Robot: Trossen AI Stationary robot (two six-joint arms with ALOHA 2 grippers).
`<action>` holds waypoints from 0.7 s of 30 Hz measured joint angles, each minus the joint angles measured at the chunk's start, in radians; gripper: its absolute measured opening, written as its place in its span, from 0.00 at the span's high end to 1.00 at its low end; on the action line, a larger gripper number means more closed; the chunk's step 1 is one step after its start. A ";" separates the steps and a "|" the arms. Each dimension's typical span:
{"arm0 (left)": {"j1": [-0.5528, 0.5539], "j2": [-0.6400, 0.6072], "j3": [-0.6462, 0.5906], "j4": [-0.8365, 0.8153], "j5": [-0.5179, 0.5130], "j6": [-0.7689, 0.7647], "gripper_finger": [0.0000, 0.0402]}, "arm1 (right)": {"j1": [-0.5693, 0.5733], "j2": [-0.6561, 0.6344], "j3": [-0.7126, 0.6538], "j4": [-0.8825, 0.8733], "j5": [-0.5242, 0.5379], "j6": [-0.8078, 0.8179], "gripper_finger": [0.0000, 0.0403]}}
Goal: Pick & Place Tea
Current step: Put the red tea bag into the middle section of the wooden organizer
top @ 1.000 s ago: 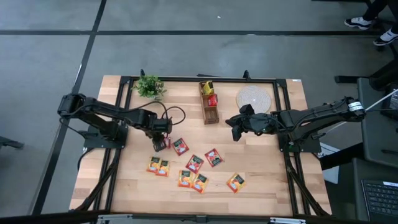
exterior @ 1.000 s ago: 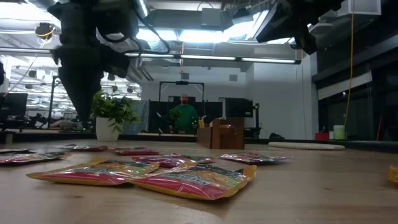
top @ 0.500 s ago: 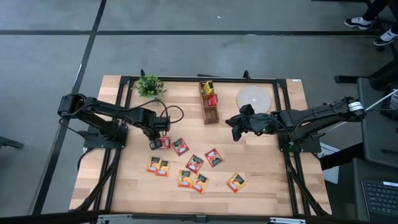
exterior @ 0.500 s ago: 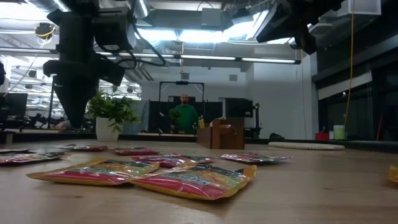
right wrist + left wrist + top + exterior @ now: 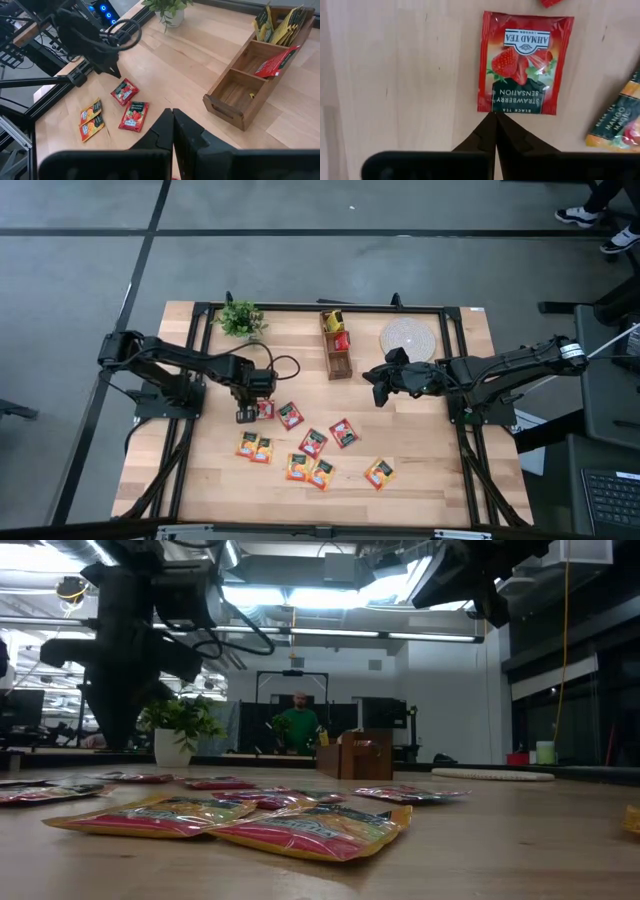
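Several tea sachets lie flat on the wooden table: red ones (image 5: 290, 416) (image 5: 343, 432) and orange ones (image 5: 255, 447) (image 5: 379, 472). My left gripper (image 5: 247, 415) is shut, fingers pointing down. In the left wrist view its tips (image 5: 496, 116) stand at the near edge of a red strawberry sachet (image 5: 525, 62) (image 5: 265, 409). My right gripper (image 5: 378, 383) is shut and hovers between the wooden box (image 5: 338, 343) and the woven mat (image 5: 407, 337). The box holds yellow sachets (image 5: 280, 25) and a red one (image 5: 275, 62); its near compartment (image 5: 235, 92) shows bare wood. My left gripper has its shut fingertips (image 5: 490, 125) right at the strawberry sachet's edge (image 5: 496, 111), coming from above. The sachet lies flat on the table. I cannot tell whether the tips touch it.
A small potted plant (image 5: 240, 319) stands at the far left of the table and the round mat at the far right. A black cable (image 5: 283, 365) loops beside the left wrist. Bare wood lies along the near edge (image 5: 330, 505). A person (image 5: 297, 725) stands far behind the table.
My left gripper has moved a little toward the table's left edge, off the red strawberry sachet it stood over. That sachet now shows uncovered beside the fingers, still flat on the table. The right arm has kept still.
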 joint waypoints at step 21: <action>-0.049 0.042 0.000 0.140 0.105 -0.012 1.00 | 0.000 0.000 0.000 0.000 -0.002 0.003 0.98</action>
